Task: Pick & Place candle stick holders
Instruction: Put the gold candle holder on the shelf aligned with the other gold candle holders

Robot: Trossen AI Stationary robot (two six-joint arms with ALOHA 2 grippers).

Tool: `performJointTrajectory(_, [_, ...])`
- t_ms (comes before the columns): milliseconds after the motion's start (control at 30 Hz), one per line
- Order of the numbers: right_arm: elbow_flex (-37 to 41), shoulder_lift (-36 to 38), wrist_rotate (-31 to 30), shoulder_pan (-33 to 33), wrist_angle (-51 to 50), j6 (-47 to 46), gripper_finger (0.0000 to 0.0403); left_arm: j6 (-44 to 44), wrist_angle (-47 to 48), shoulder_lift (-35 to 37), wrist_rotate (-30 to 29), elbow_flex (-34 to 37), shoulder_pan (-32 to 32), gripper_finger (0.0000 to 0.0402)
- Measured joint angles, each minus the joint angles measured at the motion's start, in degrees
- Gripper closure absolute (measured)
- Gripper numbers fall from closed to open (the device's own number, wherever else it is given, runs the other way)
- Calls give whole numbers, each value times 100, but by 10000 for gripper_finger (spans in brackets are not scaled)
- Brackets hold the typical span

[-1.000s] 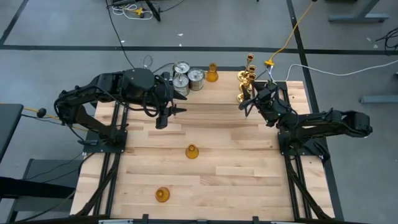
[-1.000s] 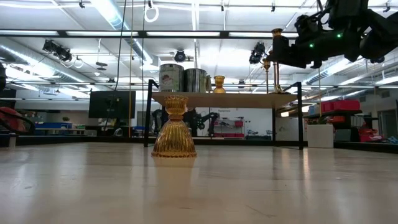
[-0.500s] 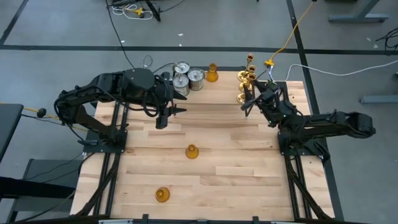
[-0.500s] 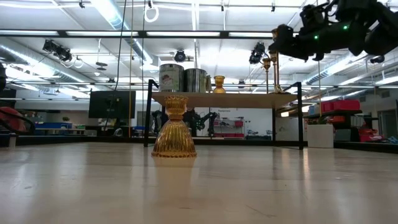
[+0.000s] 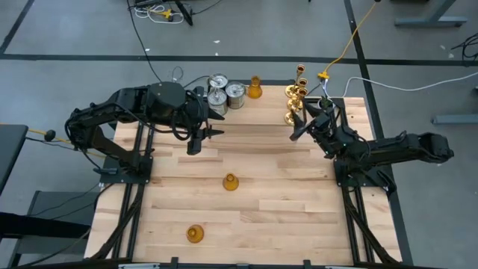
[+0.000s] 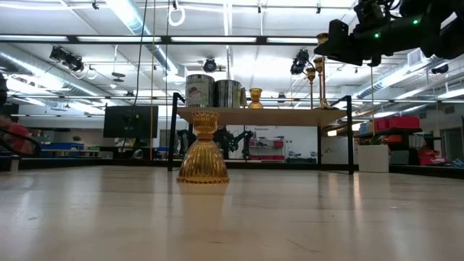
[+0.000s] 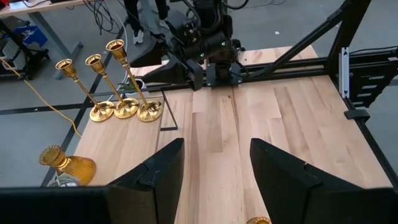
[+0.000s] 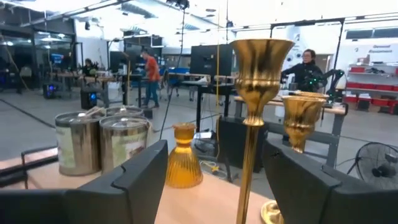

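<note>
**A:** Where's your right gripper [image 5: 296, 131]?

**B:** At the far right corner of the table [image 5: 261, 194], up off the wood. Your fingers [image 8: 140, 180] are spread apart with nothing between them but air. The nearest brass candlestick [image 8: 258, 118] stands upright just ahead of the gap, not touching either finger.

**A:** The other brass ones?

**B:** A second brass candlestick [image 8: 301, 118] sits just behind and to one side of the first. From above you see all three as a brass cluster [image 5: 296, 103] right beside your gripper, at the table's far edge.

**A:** Left side?

**B:** Your left gripper [image 5: 200, 140] hangs over the far left part of the table, fingers [image 7: 155, 180] parted, holding nothing. The silver cylinders [image 5: 224, 91] are near it, further toward the far edge, grouped tight.

**A:** Amber ones?

**B:** One amber holder [image 5: 255, 87] stands at the far edge, between the cylinders and the brass cluster. A second amber holder [image 5: 230, 181] is mid-table, well apart from both grippers. A third amber holder [image 5: 195, 234] is near the front edge, furthest from you.
</note>
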State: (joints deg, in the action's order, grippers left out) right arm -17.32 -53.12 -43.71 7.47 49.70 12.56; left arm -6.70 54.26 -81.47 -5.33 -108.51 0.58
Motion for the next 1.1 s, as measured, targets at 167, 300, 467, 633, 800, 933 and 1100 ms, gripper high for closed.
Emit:
performJointTrajectory(167, [0, -2, -236, -332, -249, 1, 140, 0, 1, 0, -1, 0, 0, 209])
performJointTrajectory(300, [0, -2, -236, -585, -493, -225, 143, 0, 0, 0, -2, 0, 0, 209])
performJointTrajectory(467, [-2, -2, -172, -823, -1043, -854, 174, 0, 0, 0, 0, 0, -1, 209])
performJointTrajectory(633, [-2, -2, -168, -879, -1677, -1388, 240, 0, 0, 0, 0, 0, 0, 209])
performJointTrajectory(800, [-2, -2, -166, -790, -1849, -1274, 323, 0, -1, -35, 0, 4, 117, 209])
performJointTrajectory(933, [-2, -2, -41, -586, -2032, -1211, 388, 2, -37, -73, -1, 4, 289, 209])
performJointTrajectory(1100, [-2, -2, 529, -211, -2273, -1210, 389, 2, -44, -70, 0, 4, 471, 209])
